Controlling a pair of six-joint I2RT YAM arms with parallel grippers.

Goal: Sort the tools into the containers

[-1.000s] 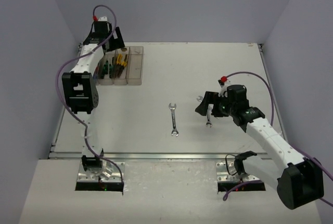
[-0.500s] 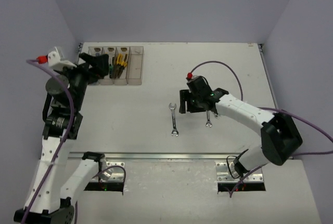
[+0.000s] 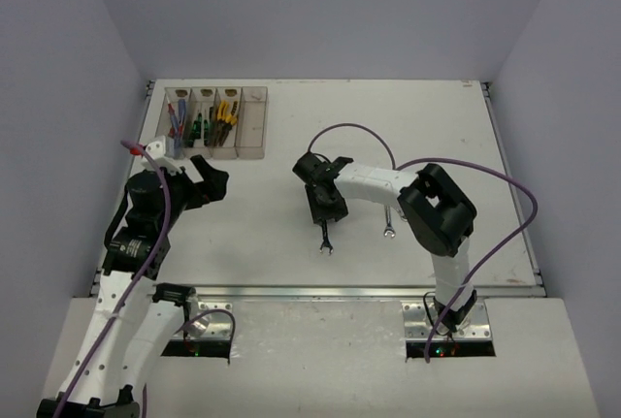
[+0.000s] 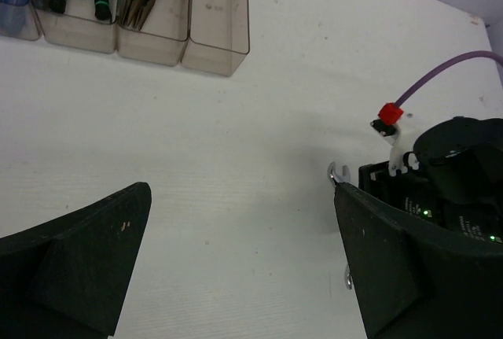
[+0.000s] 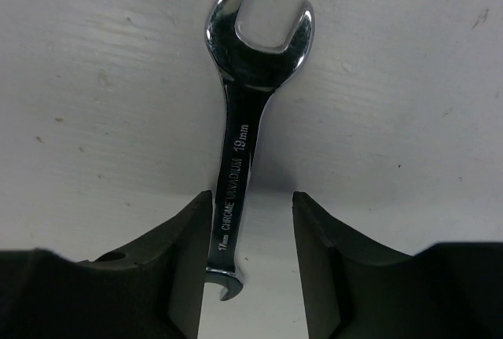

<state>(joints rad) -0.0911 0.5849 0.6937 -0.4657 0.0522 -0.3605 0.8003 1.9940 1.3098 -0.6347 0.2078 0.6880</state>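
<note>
- The right pincer is half open around a silver wrench that lies flat on the bench. It does not grip it yet.
- The left pincer is wide open and empty.
- The wrench sits off-centre, so closing could push it sideways and it might slip out.

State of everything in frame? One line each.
left gripper, open, empty, above the table
right gripper, open, jaws straddling the wrench shaft, not clamped
wrench, flat on table between those jaws
second wrench, flat on table, upper end hidden
fourth bin, empty
other three bins, loaded
</note>
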